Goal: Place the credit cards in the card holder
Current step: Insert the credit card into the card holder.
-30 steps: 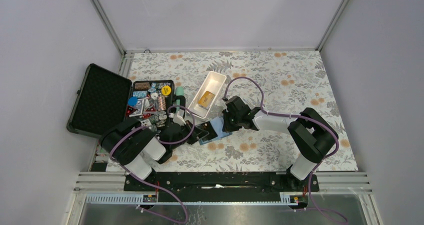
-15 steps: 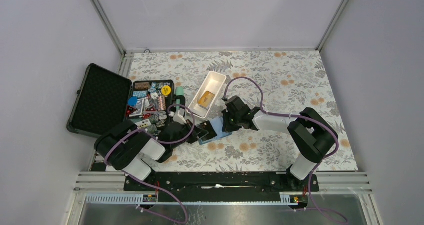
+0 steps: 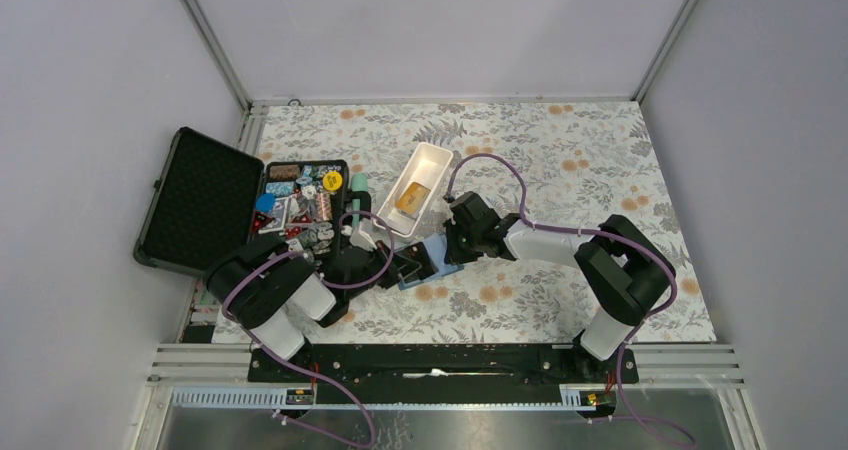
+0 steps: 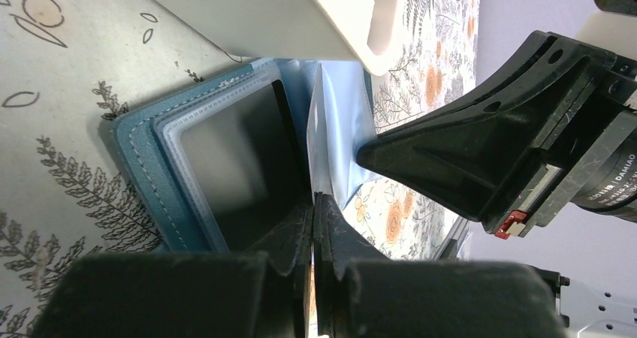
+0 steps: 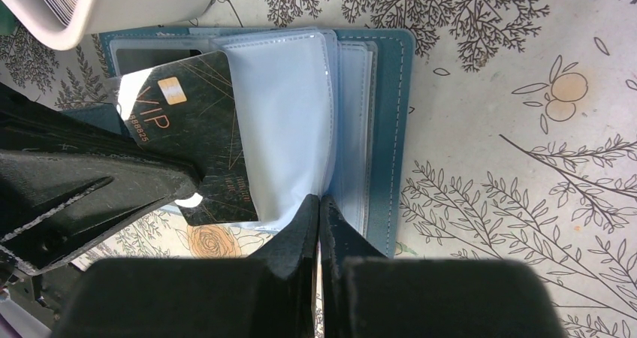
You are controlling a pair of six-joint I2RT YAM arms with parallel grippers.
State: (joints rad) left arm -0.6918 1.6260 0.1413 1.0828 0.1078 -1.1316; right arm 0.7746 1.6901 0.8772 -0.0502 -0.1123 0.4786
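Note:
The teal-blue card holder [image 5: 387,128] lies open on the floral mat just in front of the white tray, also in the top view [image 3: 437,253] and the left wrist view [image 4: 143,173]. My left gripper [image 4: 313,199] is shut on the dark purplish-black credit card [image 5: 203,128], which lies slanted over the holder's left pages. My right gripper [image 5: 319,200] is shut on a clear inner page [image 5: 285,120] of the holder and holds it lifted. The golden-orange credit card [image 3: 410,198] lies in the white tray [image 3: 432,150].
A black foam-lined case [image 3: 195,200] stands open at the left, with a dark tray of small colourful trinkets [image 3: 300,205] beside it. A teal object [image 3: 357,185] lies between that tray and the white tray. Both grippers meet close together over the holder.
The left arm's elbow has swung out left and back. The dark card, the holder and the right gripper stay about where they were.

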